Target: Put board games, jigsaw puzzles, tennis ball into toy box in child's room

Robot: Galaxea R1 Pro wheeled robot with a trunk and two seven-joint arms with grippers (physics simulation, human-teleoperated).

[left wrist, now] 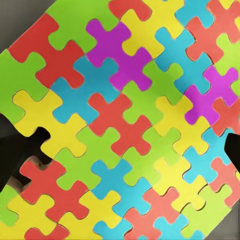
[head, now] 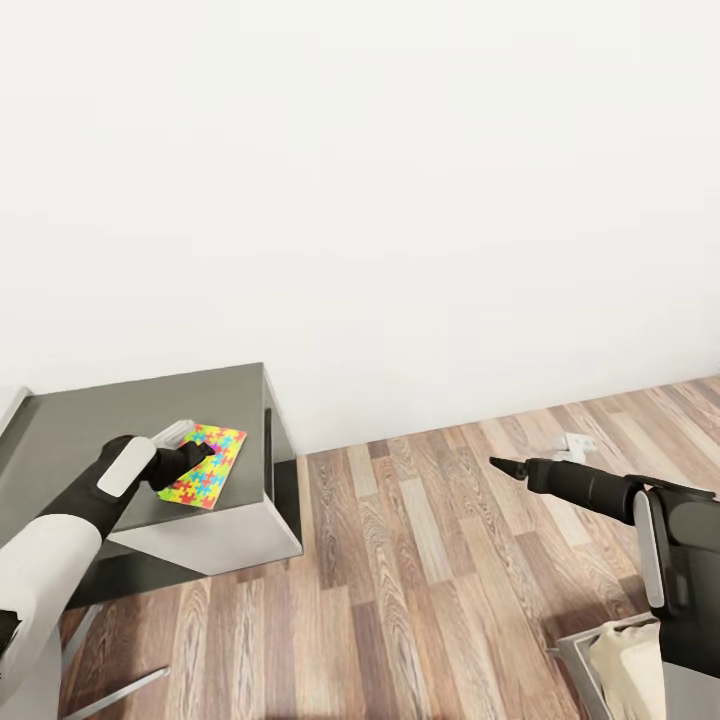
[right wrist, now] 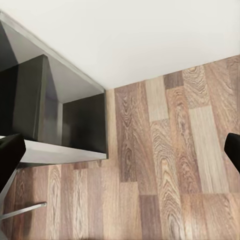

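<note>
One flat interlocking-piece jigsaw puzzle [head: 208, 463]

**A corner of a home room, rendered in simulation**

This is a domestic interior, plain and sparsely furnished. A bare white wall [head: 400, 200] fills the upper part of the head view and meets a wood-plank floor [head: 420, 560] laid in mixed brown and grey boards, the kind found in a bedroom or playroom. Against the wall stands a grey desk top [head: 90, 430] with dark side panels [right wrist: 85, 130]. A brightly coloured jigsaw puzzle [head: 208, 466] lies on the desk near its edge, which suggests a child's room. At the lower right, a grey-framed corner with a beige cover [head: 625, 665] looks like part of a bed.
</note>
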